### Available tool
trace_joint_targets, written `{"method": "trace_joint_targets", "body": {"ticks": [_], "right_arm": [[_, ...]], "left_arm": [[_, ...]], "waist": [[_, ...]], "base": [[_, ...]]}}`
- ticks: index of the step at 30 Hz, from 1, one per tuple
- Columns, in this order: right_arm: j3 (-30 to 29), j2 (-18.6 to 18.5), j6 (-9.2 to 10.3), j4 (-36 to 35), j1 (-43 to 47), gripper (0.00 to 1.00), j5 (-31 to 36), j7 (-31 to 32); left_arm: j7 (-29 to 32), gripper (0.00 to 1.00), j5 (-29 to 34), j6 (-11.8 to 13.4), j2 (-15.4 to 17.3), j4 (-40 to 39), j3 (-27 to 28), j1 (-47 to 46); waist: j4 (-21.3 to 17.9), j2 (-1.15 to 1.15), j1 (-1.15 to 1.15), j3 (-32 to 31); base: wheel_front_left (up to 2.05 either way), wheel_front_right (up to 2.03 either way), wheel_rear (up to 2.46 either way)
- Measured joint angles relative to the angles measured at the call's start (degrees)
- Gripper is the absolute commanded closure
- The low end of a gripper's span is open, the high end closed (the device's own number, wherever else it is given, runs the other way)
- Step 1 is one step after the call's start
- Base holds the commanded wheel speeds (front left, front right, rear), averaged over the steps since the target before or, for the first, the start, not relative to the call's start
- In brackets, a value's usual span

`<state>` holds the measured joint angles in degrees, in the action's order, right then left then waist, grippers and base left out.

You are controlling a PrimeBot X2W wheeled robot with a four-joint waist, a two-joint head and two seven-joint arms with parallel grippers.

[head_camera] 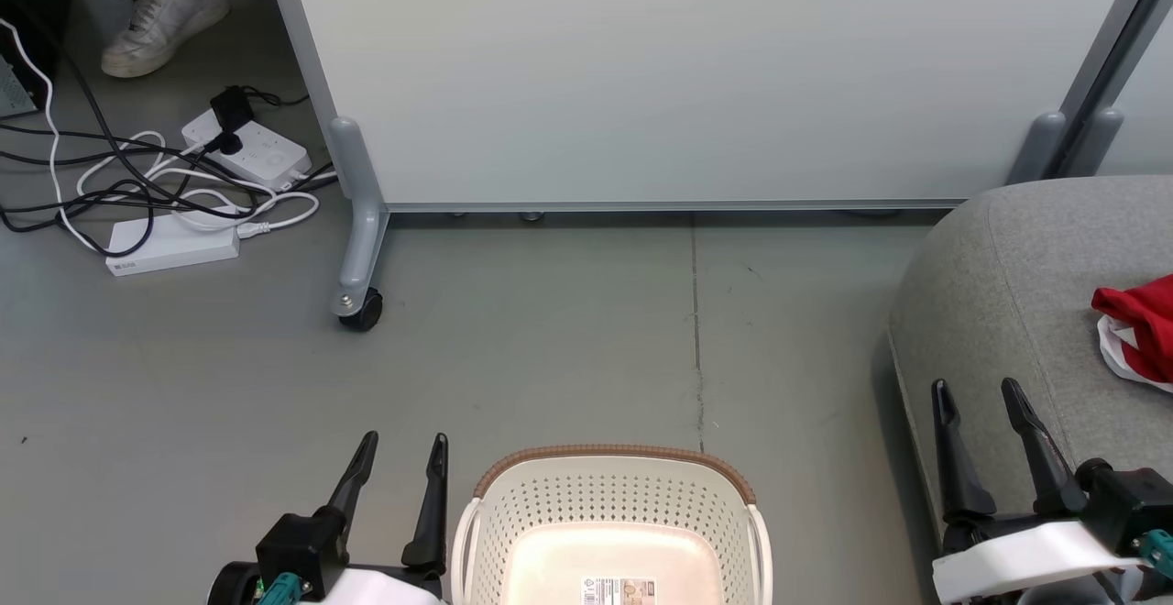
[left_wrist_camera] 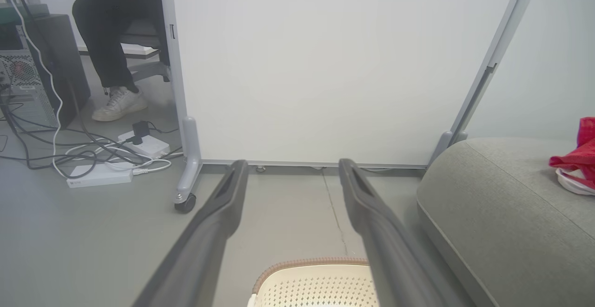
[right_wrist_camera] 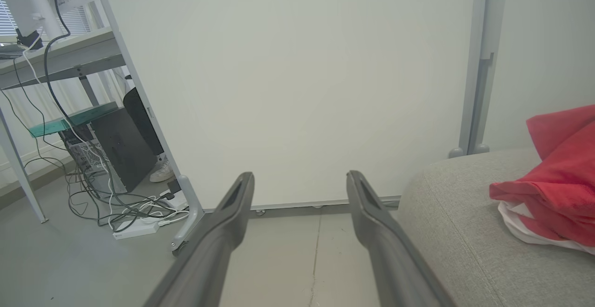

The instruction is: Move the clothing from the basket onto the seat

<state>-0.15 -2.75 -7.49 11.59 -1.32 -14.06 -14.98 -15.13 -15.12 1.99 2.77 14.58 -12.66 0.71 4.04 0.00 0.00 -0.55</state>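
Note:
The cream basket (head_camera: 614,486) with a brown rim end stands on the floor at the bottom centre; the part of its bottom that I see is bare except for a label. Red and white clothing (head_camera: 1141,335) lies on the grey seat (head_camera: 1017,312) at the right, also seen from the right wrist as clothing (right_wrist_camera: 553,190) on the seat (right_wrist_camera: 465,232). My left gripper (head_camera: 403,445) stands open just left of the basket, nothing between its fingers. My right gripper (head_camera: 976,394) is open over the seat's front edge, left of the clothing. In the left wrist view, the basket rim (left_wrist_camera: 307,267) shows between the fingers.
A white wheeled partition (head_camera: 678,73) closes off the back, its castor (head_camera: 359,309) on the floor at left. Power strips and tangled cables (head_camera: 174,192) lie at far left beside a person's white shoe (head_camera: 160,23). A computer tower (right_wrist_camera: 116,144) stands beyond.

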Motion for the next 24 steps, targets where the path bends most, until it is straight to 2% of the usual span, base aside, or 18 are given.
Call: {"method": "trace_joint_targets", "body": {"ticks": [24], "right_arm": [[0.5,0.0,0.0,0.3,-0.2,0.0,-0.3,0.0]], "left_arm": [[0.0,0.0,-1.0,-0.5,0.0,0.4,0.4,0.0]], "waist": [[0.0,0.0,0.0,-0.1]], "base": [[0.0,0.0,0.0]]}}
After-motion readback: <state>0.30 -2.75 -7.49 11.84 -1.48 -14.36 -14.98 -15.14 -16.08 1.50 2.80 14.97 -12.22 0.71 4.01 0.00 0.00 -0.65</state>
